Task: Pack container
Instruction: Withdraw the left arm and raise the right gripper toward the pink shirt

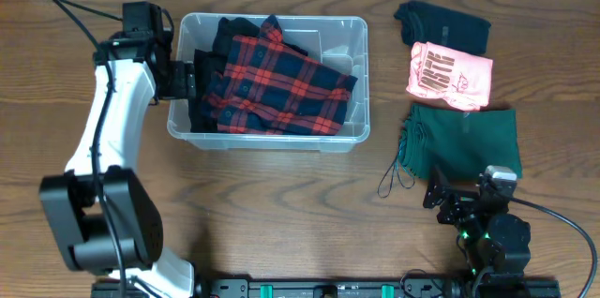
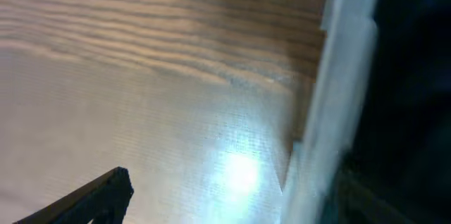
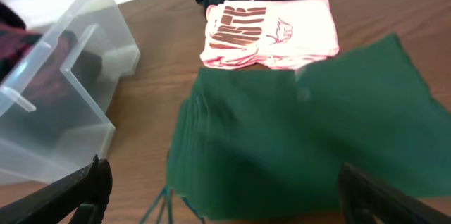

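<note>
The clear plastic container [image 1: 362, 101] stands at the back middle of the table. It holds a red and black plaid garment [image 1: 281, 82] on top of dark clothes. My left gripper [image 1: 183, 81] is at the container's left wall, open; in the left wrist view [image 2: 232, 206] one finger shows over bare table and the wall [image 2: 338, 111] rises at the right. My right gripper [image 1: 457, 206] is open and empty, low at the front right, just in front of a folded green garment [image 1: 464, 141]. The green garment also fills the right wrist view [image 3: 310, 139] between the fingers [image 3: 232, 196].
A folded pink shirt with dark lettering [image 1: 450, 75] lies behind the green garment, and a folded black garment [image 1: 441, 22] behind that. Green drawstrings [image 1: 398, 176] trail off the green garment's left edge. The container's corner shows in the right wrist view [image 3: 63, 111].
</note>
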Tool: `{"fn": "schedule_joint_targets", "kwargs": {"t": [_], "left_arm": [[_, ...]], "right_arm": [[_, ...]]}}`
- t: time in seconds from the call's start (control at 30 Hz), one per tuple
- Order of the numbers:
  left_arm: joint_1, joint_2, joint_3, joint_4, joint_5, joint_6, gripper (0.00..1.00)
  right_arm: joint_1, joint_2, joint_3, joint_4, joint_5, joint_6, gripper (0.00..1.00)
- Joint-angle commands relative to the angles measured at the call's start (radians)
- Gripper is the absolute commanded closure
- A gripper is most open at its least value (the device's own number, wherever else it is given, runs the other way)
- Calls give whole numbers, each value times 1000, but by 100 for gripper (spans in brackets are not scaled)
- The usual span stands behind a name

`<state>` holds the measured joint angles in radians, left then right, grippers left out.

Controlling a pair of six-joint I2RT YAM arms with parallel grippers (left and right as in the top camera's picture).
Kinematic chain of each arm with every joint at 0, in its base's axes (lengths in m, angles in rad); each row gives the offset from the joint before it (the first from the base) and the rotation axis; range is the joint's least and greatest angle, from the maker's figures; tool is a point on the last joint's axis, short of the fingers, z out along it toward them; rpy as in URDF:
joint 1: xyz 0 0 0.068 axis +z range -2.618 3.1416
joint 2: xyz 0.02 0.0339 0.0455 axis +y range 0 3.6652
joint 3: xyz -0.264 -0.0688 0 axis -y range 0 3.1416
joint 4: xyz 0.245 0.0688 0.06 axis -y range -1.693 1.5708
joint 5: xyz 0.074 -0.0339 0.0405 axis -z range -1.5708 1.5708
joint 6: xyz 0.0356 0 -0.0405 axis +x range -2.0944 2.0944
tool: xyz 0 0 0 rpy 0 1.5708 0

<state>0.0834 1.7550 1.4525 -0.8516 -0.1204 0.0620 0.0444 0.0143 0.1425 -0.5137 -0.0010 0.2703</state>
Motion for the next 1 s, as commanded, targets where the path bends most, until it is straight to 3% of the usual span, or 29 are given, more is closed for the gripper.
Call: {"fn": "schedule_joint_targets", "kwargs": {"t": [0.0, 0.3, 0.43, 0.6, 0.8, 0.97], "left_arm": [[-1, -163, 104, -48, -19, -67, 5], [58, -485, 123, -192, -23, -197, 2], [110, -577, 123, -249, -23, -210, 2], [144, -643, 122, -296, -23, -209, 2], [144, -658, 122, -296, -23, -209, 2], [144, -653, 122, -296, -23, -209, 2]], "right_arm": [[6, -1, 0, -11, 19, -154, 1], [6, -1, 0, 3, -24, -110, 1], [6, -1, 0, 101, -100, 32, 1], [6, 36, 6, 257, -150, 59, 1], [6, 259, 149, 251, -145, 58, 1], [-5, 610, 402, 109, -129, 8, 1]]}}
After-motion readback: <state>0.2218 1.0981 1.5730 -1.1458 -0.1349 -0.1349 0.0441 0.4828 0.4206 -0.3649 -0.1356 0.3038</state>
